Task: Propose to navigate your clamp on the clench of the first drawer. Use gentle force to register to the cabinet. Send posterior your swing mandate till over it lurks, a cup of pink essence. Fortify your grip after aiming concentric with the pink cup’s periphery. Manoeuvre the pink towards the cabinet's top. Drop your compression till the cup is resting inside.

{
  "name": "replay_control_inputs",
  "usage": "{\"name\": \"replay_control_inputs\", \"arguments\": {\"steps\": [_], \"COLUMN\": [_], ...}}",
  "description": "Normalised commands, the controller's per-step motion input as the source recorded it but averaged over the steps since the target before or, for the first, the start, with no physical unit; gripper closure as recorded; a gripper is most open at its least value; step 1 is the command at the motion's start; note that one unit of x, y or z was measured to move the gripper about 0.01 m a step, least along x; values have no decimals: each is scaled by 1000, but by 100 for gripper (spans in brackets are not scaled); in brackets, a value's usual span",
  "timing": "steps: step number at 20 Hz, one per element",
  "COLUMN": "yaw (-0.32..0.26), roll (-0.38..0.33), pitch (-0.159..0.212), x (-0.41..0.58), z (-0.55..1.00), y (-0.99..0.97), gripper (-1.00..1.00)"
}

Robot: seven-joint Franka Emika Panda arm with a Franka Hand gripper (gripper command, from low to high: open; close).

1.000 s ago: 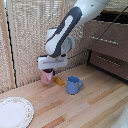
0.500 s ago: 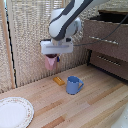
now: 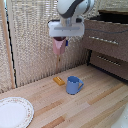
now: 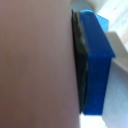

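Pale pink, the cup (image 3: 58,46) hangs in the air below the gripper (image 3: 60,40), well above the wooden table (image 3: 100,100). The fingers are clamped on its upper part, and the cup tilts a little, its lower end pointing down. In the wrist view the pink wall of the cup (image 4: 35,65) fills most of the picture, and one blue fingertip (image 4: 97,70) lies flat against it with a dark pad between.

The gripper sits at the end of the white arm (image 3: 75,7), which comes in from twelve o'clock in the exterior view.

The cabinet (image 3: 107,42) stands at about two o'clock from the cup, dark brown, its top drawer (image 3: 106,34) pulled out toward the viewer so that it juts past the front below. A silver bar handle (image 3: 103,40) runs across that drawer's front. A lower drawer (image 3: 110,64) with its own handle shows beneath. The cup is beside the cabinet, apart from it, at about the height of the top drawer.

On the table at about five o'clock from the cup stands a blue mug (image 3: 74,85). Just beside the mug, at its ten o'clock, lies a small yellow block (image 3: 59,80). A white plate (image 3: 14,112) rests at the table's eight o'clock corner. Behind everything hangs a beige woven screen (image 3: 30,40).
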Motion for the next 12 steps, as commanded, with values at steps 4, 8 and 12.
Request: {"name": "replay_control_inputs", "arguments": {"steps": [4, 8, 12], "yaw": [-244, -217, -242], "roll": [5, 0, 0], "pitch": [51, 70, 79], "x": [0, 44, 144], "z": [1000, 1000, 998], "y": [-196, -176, -241], "gripper": [100, 100, 100]}}
